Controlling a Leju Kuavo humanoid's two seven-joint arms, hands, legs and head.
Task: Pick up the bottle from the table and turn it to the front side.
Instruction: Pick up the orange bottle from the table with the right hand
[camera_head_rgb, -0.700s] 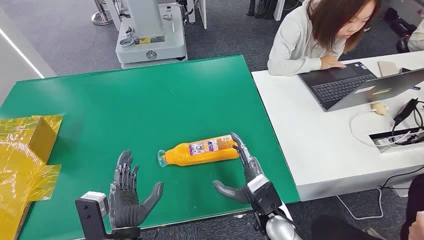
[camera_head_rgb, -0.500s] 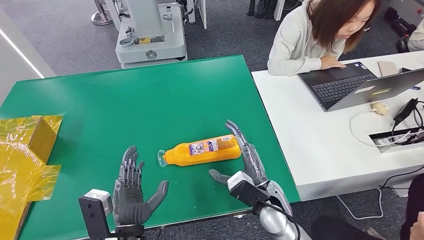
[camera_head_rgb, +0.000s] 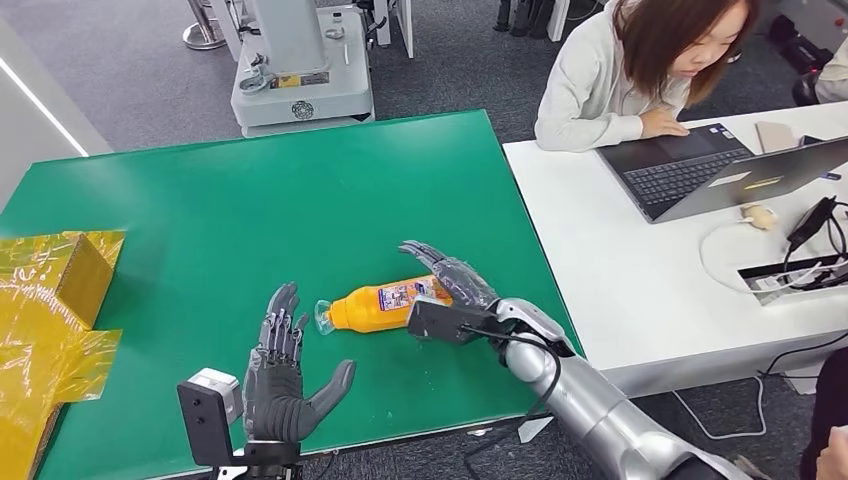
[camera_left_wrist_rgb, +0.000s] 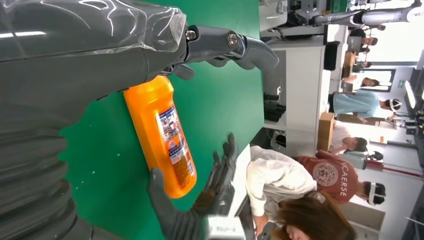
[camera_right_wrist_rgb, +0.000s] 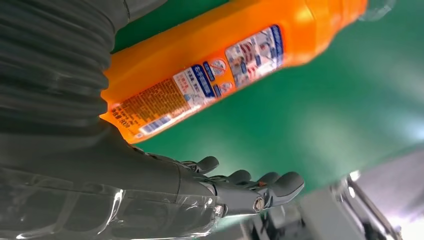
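1. A green tabletop (camera_head_rgb: 300, 190) fills the middle of the head view. An orange bottle (camera_head_rgb: 385, 304) lies on its side near the front edge, its clear cap pointing toward the robot's left.

2. The bottle carries a rectangular label (camera_head_rgb: 405, 294) with blue, red and white print. The writing is too small and blurred to read in any view.

3. The right robot hand (camera_head_rgb: 447, 281) reaches over the bottle's base end, fingers stretched out and spread above it. In the left wrist view its thumb (camera_left_wrist_rgb: 159, 196) touches the bottle's base while its fingers stand apart beyond the far side. It is not closed around the bottle.

4. The left robot hand (camera_head_rgb: 285, 380) hovers above the tabletop near its front edge, just beside the bottle's cap end, palm up, fingers apart, holding nothing.

5. At the tabletop's left edge lies a yellow box (camera_head_rgb: 62, 270) in crinkled yellow transparent wrap.

6. To the right stands a white desk (camera_head_rgb: 620, 270) with one open laptop (camera_head_rgb: 690, 165). A person in a pale top (camera_head_rgb: 600, 85) sits at it.

7. Behind the tabletop stands a white machine base (camera_head_rgb: 300, 85) on grey carpet.

8. In the left wrist view, a person (camera_left_wrist_rgb: 327, 175) in the background wears a dark red shirt with letters reading "CAERSE".
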